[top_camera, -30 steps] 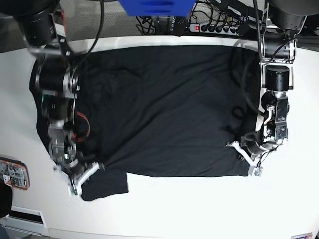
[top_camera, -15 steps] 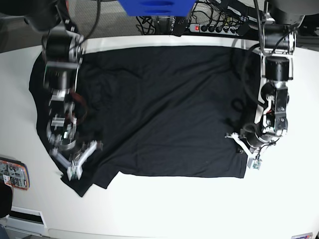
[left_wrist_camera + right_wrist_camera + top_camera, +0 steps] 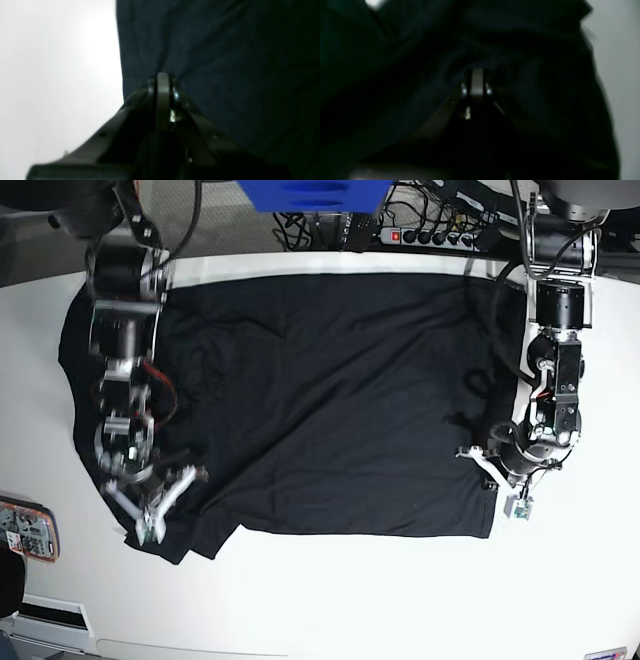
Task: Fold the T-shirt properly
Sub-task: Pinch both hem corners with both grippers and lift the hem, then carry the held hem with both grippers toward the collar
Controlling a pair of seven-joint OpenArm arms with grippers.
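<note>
Across the white bench the black T-shirt lies spread flat, wrinkled at both ends; left tool is pinched together, empty, just above the fabric's edge nr the bench margin. Right tool is clamped on a bunched fold of the T-shirt; wrist view too dark/blurred for more.

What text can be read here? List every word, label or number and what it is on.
No text is legible.
Card at the table's left edge: print too small to read.
Sticker at the bottom right corner: too small, cut off.
T-shirt: no print or label visible.
</note>
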